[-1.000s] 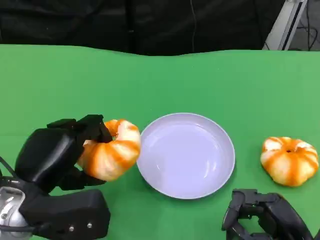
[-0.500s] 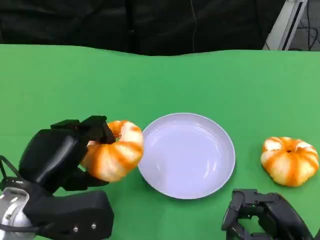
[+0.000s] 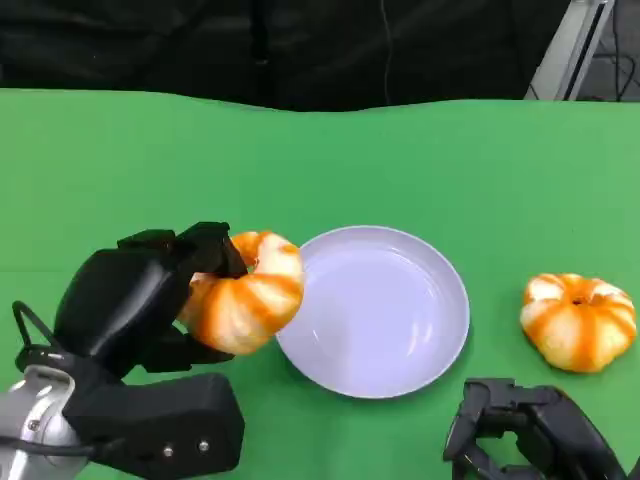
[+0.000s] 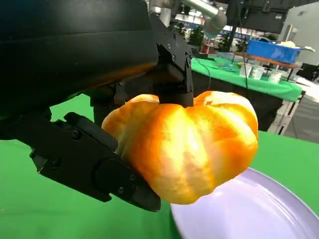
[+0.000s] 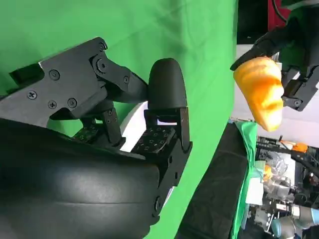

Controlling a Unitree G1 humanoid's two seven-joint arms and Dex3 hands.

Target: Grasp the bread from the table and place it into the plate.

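Orange-striped bread [image 3: 248, 304] nearer plate [image 3: 400, 372]

Bread [image 3: 245, 305], between the fingers [image 3: 215, 250] of the left hand [image 3: 135, 300]: orange with pale cream stripes running in ribs, glossy golden in the left wrist view.
Second bread [image 3: 578, 320], beyond the right hand's [image 3: 525, 435] fingers: same orange with cream-white patches on top.
Plate [image 3: 400, 385], just past the left fingers: plain pale lavender, no pattern.
Table [image 3: 300, 170]: uniform bright green.
Both hands: matte black; left forearm [image 3: 25, 440]: silver.
Backdrop [image 3: 200, 40]: black.
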